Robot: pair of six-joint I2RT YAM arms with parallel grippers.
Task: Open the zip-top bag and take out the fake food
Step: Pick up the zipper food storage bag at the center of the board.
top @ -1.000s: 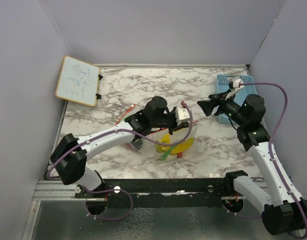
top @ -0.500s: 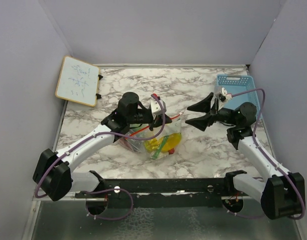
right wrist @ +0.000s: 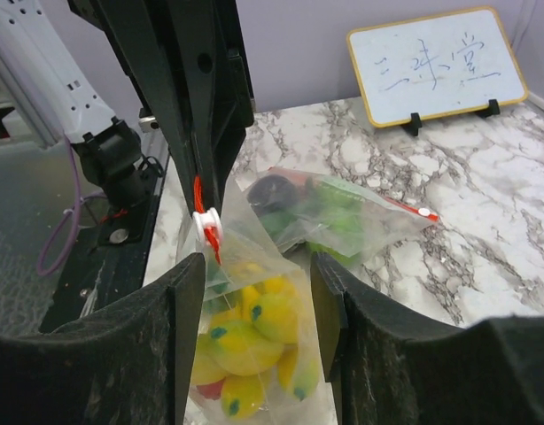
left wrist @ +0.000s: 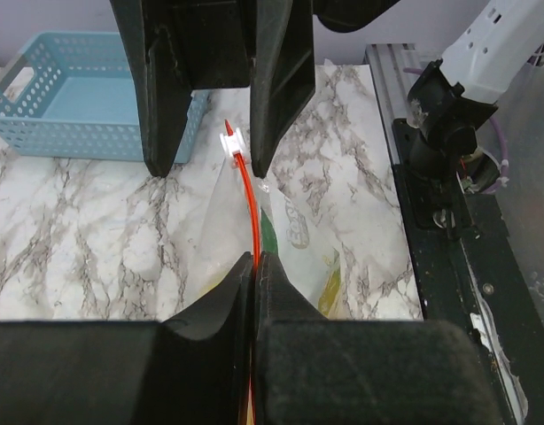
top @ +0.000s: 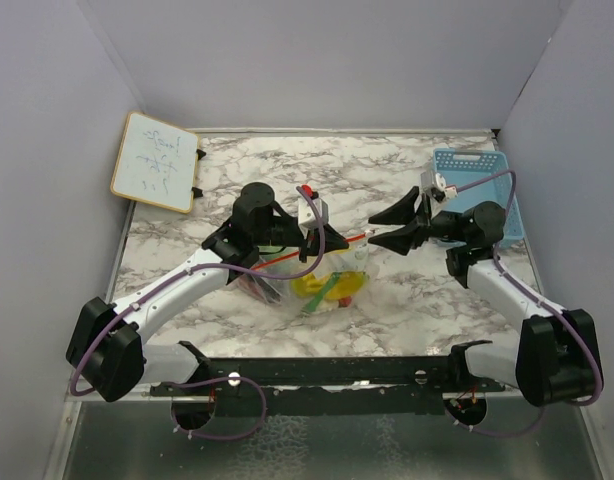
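One second on: left gripper (left wrist: 254,258) clamps bag zip (left wrist: 248,204); right gripper (right wrist: 259,266) open, nearer slider (right wrist: 205,221).

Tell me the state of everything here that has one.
left gripper: shut on held bag's zip edge.
right gripper: open, at the slider.
held bag: zipped, yellow food inside.
second bag: lying on table, filled.
basket: empty where visible.
whiteboard: upright, written on.

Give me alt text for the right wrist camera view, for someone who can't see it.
The open right gripper frames a zip-top bag of yellow toy fruit, hung by its red zip strip from the left gripper. Behind it, a second bag lies on the marble table near a whiteboard.
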